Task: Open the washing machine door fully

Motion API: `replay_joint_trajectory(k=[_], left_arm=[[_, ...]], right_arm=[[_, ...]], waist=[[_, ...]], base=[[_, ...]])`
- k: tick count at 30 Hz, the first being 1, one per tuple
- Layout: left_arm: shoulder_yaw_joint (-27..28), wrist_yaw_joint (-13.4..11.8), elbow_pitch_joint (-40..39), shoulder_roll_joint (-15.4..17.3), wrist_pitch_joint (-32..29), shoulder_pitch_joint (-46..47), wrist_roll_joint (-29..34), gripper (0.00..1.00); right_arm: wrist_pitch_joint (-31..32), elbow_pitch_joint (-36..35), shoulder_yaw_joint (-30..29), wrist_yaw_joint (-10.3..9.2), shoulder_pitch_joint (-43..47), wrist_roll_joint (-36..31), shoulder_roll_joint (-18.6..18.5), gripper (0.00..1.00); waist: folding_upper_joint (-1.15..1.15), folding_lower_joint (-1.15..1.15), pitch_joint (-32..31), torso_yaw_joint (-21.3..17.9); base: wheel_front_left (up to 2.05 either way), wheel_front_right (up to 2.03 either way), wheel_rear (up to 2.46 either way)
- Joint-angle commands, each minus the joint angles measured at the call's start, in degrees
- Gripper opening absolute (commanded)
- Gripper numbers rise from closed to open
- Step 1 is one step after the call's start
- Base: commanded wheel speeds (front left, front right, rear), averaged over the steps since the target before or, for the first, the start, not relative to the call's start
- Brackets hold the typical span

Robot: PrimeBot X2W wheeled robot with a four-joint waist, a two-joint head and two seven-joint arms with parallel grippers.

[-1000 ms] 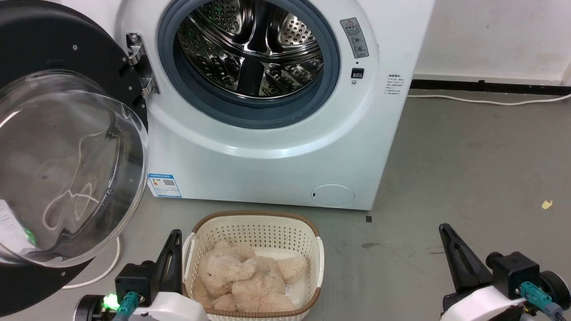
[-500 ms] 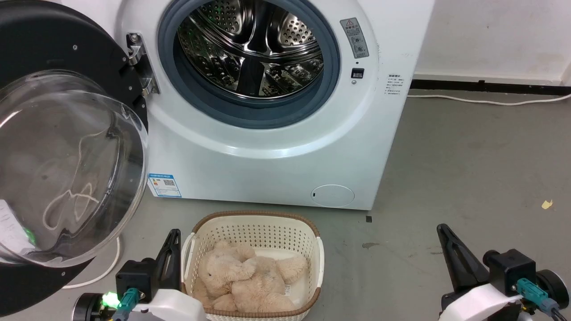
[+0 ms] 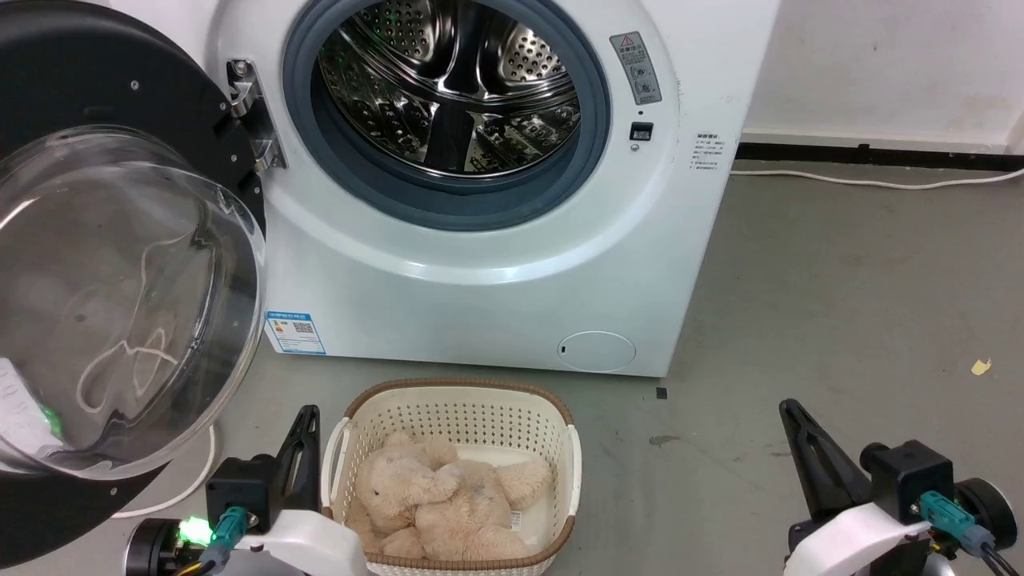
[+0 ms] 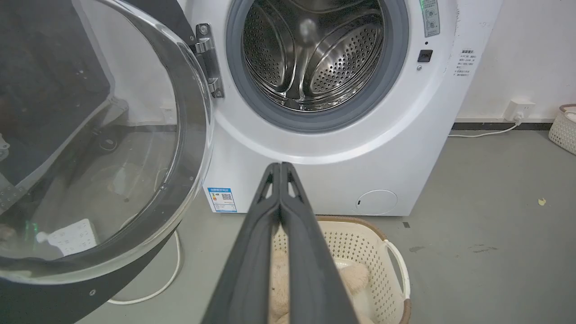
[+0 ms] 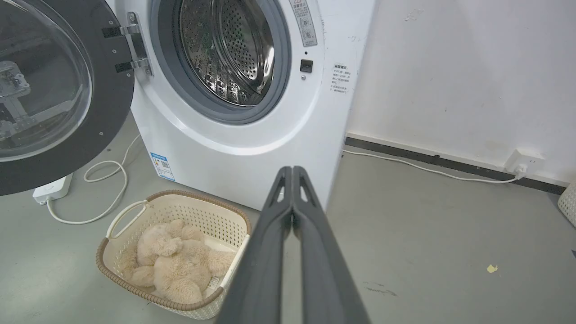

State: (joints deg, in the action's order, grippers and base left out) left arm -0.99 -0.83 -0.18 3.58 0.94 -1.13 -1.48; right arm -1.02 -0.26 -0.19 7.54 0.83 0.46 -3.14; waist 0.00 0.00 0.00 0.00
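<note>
1. Fingers (image 4: 254,243) of the left arm and fingers (image 5: 270,252) of the right arm are pressing together, gripping nothing.
2. The door (image 3: 112,272) is hanging wide open, up-left of the left fingers, the nearer pair.

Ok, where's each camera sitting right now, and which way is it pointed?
Head view: up on the head, looking forward and down at the washing machine, its door standing open at left; left gripper and right gripper at the bottom corners.
Left wrist view: low, facing the drum along its shut fingers.
Right wrist view: further right, angled left across the machine's front, along its shut fingers.
All three share the open door and the basket with the teddy bear.
</note>
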Motion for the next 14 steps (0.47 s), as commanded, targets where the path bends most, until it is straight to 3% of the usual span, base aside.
replay_joint_trajectory(k=[1, 14], left_arm=[[0.46, 0.4, 0.13, -0.38, -0.46, 0.92, 0.85, 0.0], [0.99, 0.83, 0.18, -0.7, -0.94, 1.13, 1.48, 0.0]], right_arm=[[0.52, 0.22, 0.11, -0.05, -0.67, -0.35, 0.25, 0.0], [1.02, 0.26, 0.19, -0.05, -0.83, -0.46, 0.26, 0.0]], waist=[[0.0, 0.0, 0.0, 0.0], [0.0, 0.0, 0.0, 0.0]], base=[[0.0, 0.0, 0.0], [0.0, 0.0, 0.0]])
